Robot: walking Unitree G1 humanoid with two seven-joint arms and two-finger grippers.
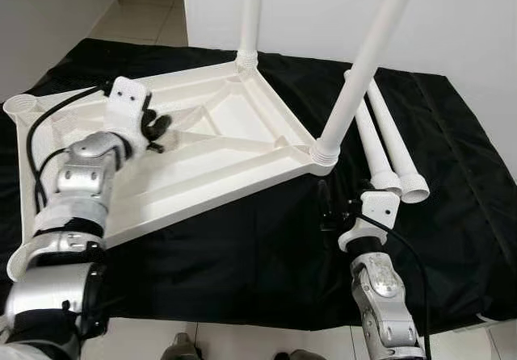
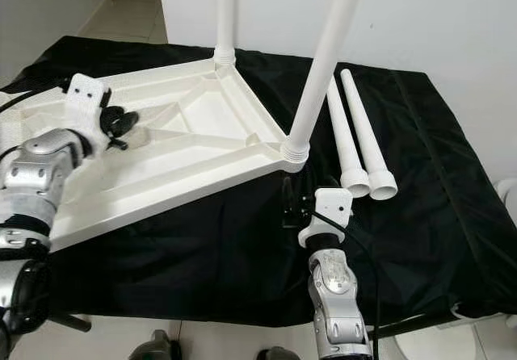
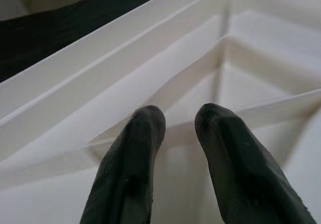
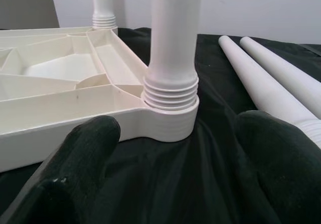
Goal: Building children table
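Black cloth (image 1: 266, 239), screwed-in leg (image 1: 367, 61) just beyond right end effector (image 1: 329, 207).

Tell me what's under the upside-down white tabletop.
The tabletop lies on a black cloth, which spreads out past its edges. Whatever the cloth covers is hidden.

A: Light is even and fairly bright in both eye views; the white upturned table (image 1: 194, 142) reads clean, close to washed out, against the black cloth (image 1: 266, 247).

B: Shadows?

A: Soft ones only, inside the table's ribs. The cloth swallows detail.

B: Focus?

A: Eye views are sharp. In the wrist views the near black fingers (image 3: 135, 169) are blurred, and the right wrist view's (image 4: 80, 158) too.
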